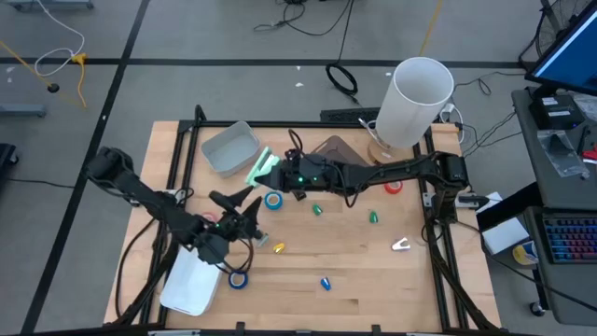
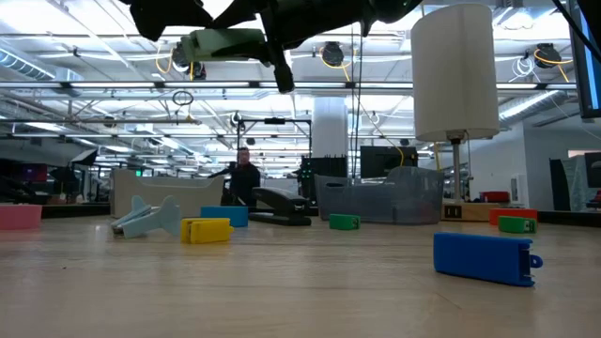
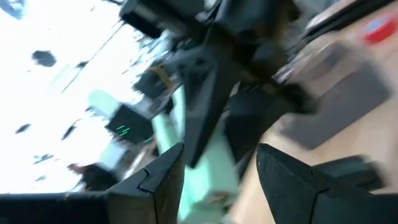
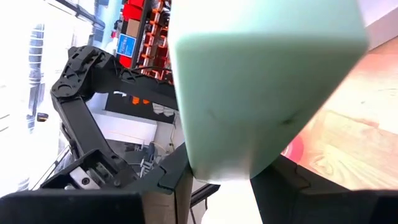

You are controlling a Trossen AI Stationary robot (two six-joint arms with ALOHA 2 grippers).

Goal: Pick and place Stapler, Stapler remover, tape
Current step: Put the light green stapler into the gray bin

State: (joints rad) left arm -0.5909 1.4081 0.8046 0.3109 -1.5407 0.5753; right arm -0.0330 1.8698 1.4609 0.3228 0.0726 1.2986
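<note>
Mint-green stapler (image 1: 262,167), long axis diagonal toward the grey bin (image 1: 230,148), clamped by right gripper (image 1: 276,169).

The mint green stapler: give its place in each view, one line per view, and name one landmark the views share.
High view: the mint green stapler sits in the right pincer, beside the grey bin.
Low view: top left, held high above the table.
Left wrist view: lower centre, pale green.
Right wrist view: fills the centre.
Shared landmark: the right pincer gripping it.
</note>
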